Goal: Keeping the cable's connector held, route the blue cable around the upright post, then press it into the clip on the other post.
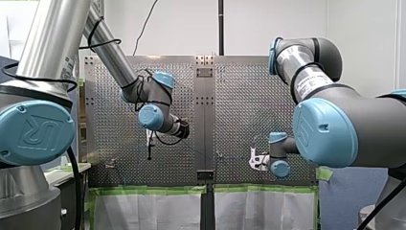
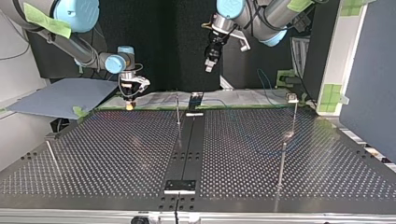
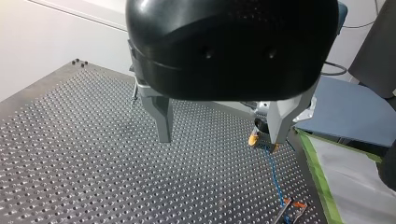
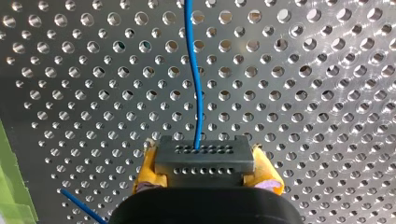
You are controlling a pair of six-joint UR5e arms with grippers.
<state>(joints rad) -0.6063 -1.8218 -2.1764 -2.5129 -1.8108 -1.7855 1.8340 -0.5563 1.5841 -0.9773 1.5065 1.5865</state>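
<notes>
A "UR" logo on the blue joint cap (image 1: 36, 134) of my left arm (image 1: 52, 43)

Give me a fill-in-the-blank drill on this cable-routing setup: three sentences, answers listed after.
1. My right gripper clamps the connector between pads coloured ____.
2. The cable leaving the connector is ____ in colour.
3. My left gripper hangs above the table with its fingers ____ and nothing between them.
Missing words: yellow; blue; open.
</notes>
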